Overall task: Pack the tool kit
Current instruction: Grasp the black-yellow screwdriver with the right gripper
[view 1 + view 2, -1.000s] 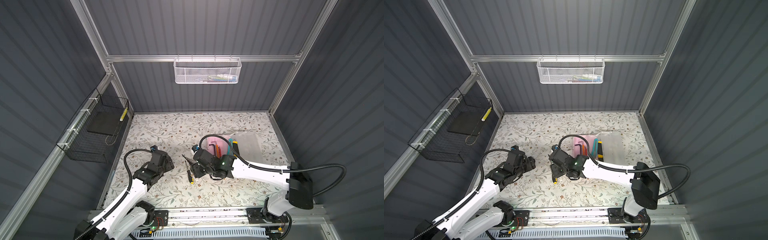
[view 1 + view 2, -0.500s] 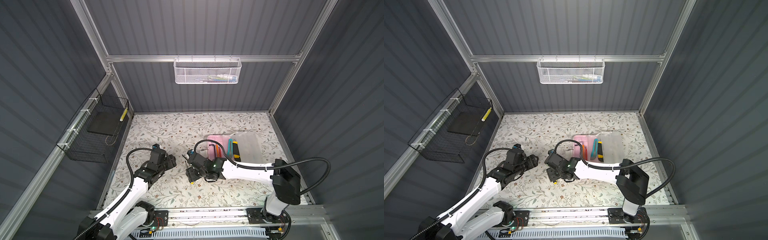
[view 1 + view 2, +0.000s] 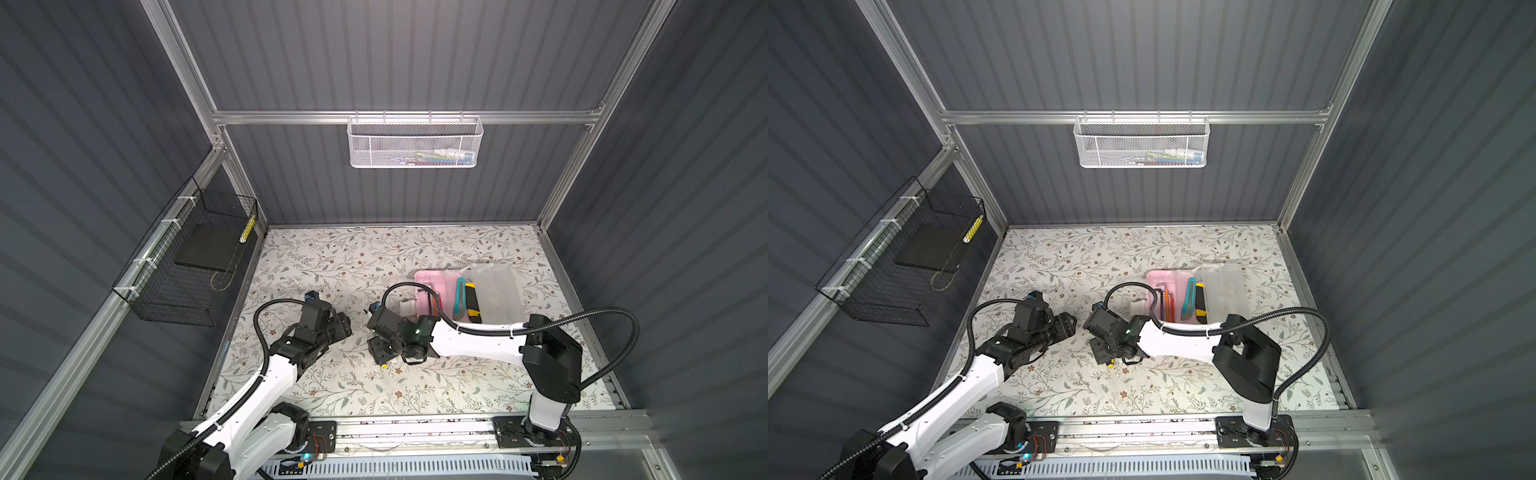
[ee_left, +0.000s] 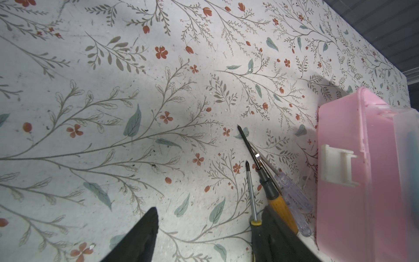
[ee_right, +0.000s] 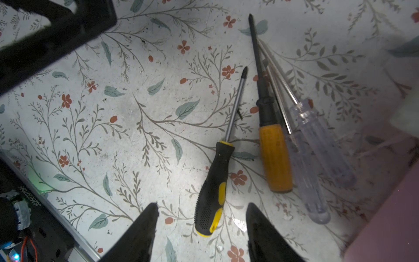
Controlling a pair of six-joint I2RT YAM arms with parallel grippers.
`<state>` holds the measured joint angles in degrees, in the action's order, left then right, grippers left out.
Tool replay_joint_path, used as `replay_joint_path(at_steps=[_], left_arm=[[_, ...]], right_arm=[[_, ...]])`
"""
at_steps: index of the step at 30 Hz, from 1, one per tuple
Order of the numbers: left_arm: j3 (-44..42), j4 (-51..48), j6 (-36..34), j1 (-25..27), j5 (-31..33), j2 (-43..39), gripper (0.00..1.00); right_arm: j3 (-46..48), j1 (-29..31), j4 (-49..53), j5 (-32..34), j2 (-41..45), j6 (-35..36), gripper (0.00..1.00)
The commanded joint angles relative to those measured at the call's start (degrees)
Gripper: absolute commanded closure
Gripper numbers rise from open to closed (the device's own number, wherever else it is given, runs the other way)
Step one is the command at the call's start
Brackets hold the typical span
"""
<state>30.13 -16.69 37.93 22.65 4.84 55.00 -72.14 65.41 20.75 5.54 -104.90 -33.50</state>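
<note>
The right pincer (image 5: 201, 207) is hovering low over the flowered counter (image 5: 102, 136), open and gripping nothing; the butt of the black-and-yellow screwdriver (image 5: 215, 181) is lying between its fingertips (image 5: 149, 217) with a gap showing on each side; in a top view only the yellow end of that handle is peeking out beneath the pincer (image 3: 380, 353). Just beside it the orange-handled screwdriver (image 5: 275, 158) is lying flat, and tight against that are resting two clear-handled screwdrivers (image 5: 324, 140), all the tips pointing roughly the same way, away from the pincer. The left pincer (image 4: 208, 215) is also standing open and empty; in both top views it (image 3: 1067, 324) is sitting near the right one but apart from it, on the left.

Further back, the pink box (image 3: 432, 286) of the tool kit is standing on the counter right of middle, just beside the clear handles, its white latch (image 4: 337, 167) facing the screwdrivers; its frosted lid (image 3: 494, 291) is lying swung open to the right. Inside, hex keys (image 3: 1163, 299), a teal knife (image 3: 1190, 301) and a black-and-yellow knife (image 3: 1201, 305) are lying side by side; the right arm's black cable (image 3: 1152, 309) is arching over the box's near left corner.

Farthest off, a black wire basket (image 3: 187, 266) is hanging on the left wall, and a white mesh basket (image 3: 415, 143) is hanging from the back rail, its contents too small to tell.
</note>
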Motion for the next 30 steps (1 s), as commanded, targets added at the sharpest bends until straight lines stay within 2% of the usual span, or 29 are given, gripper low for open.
replay_joint_path(at_steps=[1, 30], left_arm=[[-0.6, 0.3, -0.6, -0.6, -0.7, -0.1, 0.27], [-3.0, 3.3, 0.2, -1.0, -1.7, 1.7, 0.30]], right_arm=[[-2.1, 0.2, 3.4, 1.3, -2.0, -0.5, 0.39], [-5.0, 0.3, 6.1, -0.9, -9.9, -1.0, 0.51]])
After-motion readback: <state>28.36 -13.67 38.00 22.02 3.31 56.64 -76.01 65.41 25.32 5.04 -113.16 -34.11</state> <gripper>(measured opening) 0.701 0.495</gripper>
